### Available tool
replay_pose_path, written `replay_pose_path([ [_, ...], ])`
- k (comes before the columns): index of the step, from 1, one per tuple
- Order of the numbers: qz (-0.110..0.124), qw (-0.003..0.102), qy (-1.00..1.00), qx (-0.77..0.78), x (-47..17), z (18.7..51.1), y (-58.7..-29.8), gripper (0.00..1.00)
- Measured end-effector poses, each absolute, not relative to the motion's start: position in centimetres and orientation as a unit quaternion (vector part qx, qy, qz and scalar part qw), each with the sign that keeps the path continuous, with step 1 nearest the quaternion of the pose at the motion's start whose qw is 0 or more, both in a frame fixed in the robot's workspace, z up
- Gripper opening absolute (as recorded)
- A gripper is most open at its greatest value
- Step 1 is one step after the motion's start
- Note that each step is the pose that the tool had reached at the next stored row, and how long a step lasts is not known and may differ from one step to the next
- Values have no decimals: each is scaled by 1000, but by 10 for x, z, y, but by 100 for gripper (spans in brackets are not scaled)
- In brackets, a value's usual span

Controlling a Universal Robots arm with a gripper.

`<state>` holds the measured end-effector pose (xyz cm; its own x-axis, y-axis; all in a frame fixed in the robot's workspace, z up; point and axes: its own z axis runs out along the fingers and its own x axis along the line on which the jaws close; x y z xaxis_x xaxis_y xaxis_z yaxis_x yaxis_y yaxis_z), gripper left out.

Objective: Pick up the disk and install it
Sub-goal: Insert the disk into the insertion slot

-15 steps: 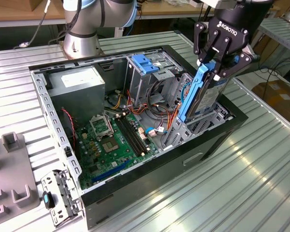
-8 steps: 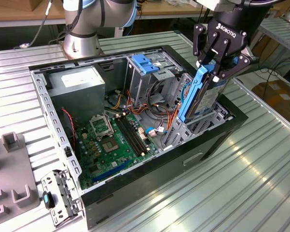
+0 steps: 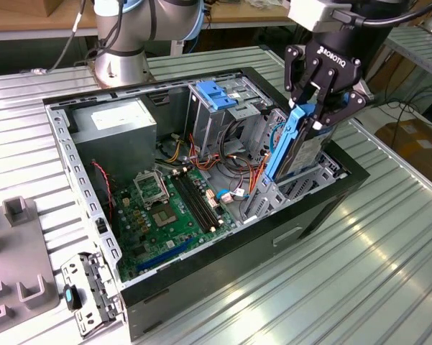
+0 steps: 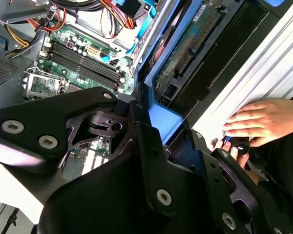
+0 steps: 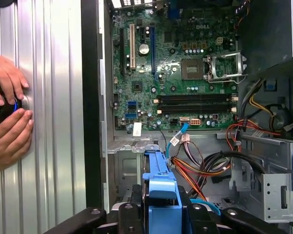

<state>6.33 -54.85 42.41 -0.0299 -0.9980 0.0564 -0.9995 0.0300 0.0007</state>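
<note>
Pinching the disk (image 3: 296, 147) upright, the gripper (image 3: 316, 115) should hold its blue rails parallel to the drive cage (image 3: 269, 198) slots.

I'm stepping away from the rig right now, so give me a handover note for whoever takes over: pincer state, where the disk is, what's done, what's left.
Pincer: shut on the disk, gripping its upper end.
Disk: lifted, tilted on end over the drive cage, at the exterior view's right of the open computer case.
Done: pickup.
Left: disk not yet seated in the cage.
Note: a person's hands are on the table beside the case.
</note>
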Motion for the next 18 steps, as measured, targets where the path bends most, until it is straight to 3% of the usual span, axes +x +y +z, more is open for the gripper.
replay_pose_path([
  [18, 19, 20, -717, 696, 63, 415, -549, 37],
])
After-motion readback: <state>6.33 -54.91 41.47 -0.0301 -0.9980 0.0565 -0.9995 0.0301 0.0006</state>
